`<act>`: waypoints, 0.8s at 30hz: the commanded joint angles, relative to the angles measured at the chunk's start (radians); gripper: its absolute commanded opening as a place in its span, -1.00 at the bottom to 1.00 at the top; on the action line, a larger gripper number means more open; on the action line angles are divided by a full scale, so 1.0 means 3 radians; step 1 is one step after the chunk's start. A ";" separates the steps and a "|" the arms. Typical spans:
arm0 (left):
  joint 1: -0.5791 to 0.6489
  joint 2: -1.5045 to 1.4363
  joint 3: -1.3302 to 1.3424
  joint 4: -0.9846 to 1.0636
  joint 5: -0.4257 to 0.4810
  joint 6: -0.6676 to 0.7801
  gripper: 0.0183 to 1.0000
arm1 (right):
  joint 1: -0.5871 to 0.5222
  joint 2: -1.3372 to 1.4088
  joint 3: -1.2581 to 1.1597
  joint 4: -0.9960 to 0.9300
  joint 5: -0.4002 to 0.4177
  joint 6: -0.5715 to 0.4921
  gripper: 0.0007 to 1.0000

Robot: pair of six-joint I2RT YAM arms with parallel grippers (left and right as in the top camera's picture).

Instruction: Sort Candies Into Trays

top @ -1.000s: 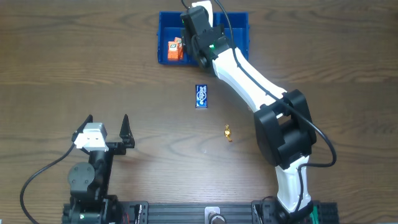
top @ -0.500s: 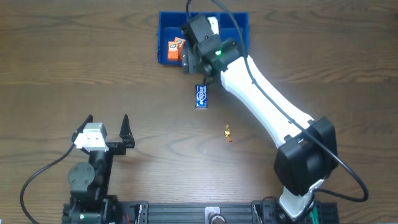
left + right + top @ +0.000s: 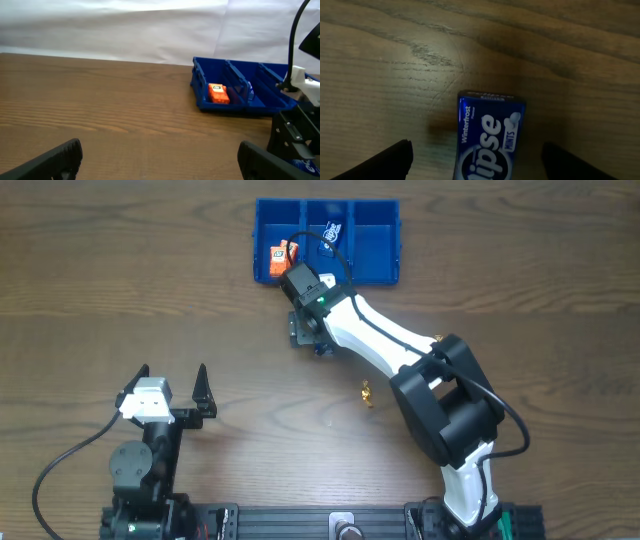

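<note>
Right arm (image 3: 375, 335) lower over wooden table (image 3: 120, 290)

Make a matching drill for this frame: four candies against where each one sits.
Things:
1. orange candy
2. blue mint box
3. gold candy
4. dark blue wrapped candy

Places:
A. on the table, under the open right gripper
B. middle compartment of the blue tray
C. bare table, apart from the tray
D. the tray's left compartment in the top view

Pairs: 1-D, 2-A, 3-C, 4-B
</note>
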 commanded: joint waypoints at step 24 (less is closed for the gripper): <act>0.0011 -0.0022 -0.0047 -0.0144 0.0033 0.0011 1.00 | -0.0010 0.0170 -0.0003 -0.0010 0.0023 0.0205 -0.51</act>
